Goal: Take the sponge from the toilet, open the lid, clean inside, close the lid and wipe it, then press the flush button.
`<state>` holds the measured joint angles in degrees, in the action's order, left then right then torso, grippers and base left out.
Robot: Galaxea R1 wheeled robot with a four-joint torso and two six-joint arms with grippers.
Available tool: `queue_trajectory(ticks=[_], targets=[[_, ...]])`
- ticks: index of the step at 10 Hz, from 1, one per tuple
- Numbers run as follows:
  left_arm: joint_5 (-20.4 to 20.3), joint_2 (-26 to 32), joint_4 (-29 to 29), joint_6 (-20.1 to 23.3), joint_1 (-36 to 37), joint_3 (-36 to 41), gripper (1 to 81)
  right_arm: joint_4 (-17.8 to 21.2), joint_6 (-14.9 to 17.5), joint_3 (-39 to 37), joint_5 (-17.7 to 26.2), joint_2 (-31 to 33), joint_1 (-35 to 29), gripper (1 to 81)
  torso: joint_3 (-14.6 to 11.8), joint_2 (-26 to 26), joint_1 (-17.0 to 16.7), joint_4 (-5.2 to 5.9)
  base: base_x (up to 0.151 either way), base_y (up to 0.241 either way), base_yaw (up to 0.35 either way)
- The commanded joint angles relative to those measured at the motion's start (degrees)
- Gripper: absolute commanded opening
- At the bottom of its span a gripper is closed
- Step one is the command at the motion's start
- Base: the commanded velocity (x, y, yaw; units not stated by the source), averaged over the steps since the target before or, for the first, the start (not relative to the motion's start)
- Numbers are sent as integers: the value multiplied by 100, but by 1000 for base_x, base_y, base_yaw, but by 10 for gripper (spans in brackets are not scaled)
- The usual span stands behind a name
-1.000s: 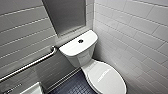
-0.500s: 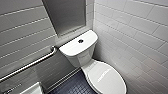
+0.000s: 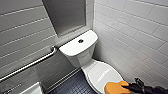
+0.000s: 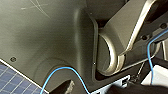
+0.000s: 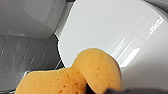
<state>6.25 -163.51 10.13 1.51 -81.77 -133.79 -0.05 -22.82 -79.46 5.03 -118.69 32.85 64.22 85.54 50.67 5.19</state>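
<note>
The white toilet (image 3: 82,58) stands against the tiled wall, and its oval lid (image 3: 103,73) lies shut over the bowl. A small dark flush button (image 3: 80,41) sits in the middle of the tank top. At the near edge of the lid my right gripper (image 3: 127,86) comes in from the right, shut on the orange sponge (image 3: 115,88). In the right wrist view the sponge (image 5: 75,75) is pinched and rests low against the glossy lid (image 5: 112,32). The left wrist view gives my own dark body panels and a blue cable.
A steel grab bar (image 3: 32,63) runs along the left wall. Behind the tank is a grey wall panel (image 3: 66,15). The floor (image 3: 72,86) left of the bowl is dark tile. A white object (image 3: 31,90) sits at the lower left. The tiled right wall is close to the bowl.
</note>
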Motion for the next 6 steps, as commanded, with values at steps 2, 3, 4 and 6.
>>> queue_trajectory(ticks=[2,3,4,6], targets=[[500,-77,16,51,-142,-42,811,14,-530,-1631,1394,-1501,-1336,10,0,-2,0,0,0,0,0],[500,-77,24,51,-159,-51,811,22,-636,-2037,1483,-1766,-1539,10,0,-2,0,0,0,0,0],[500,-77,33,51,-159,-51,811,5,-897,-2430,1553,-2020,-1758,10,0,-2,0,0,0,0,0],[500,-112,94,42,-159,-51,811,-4,-1233,-2951,1562,-2364,-2172,10,0,-2,0,0,0,0,0]])
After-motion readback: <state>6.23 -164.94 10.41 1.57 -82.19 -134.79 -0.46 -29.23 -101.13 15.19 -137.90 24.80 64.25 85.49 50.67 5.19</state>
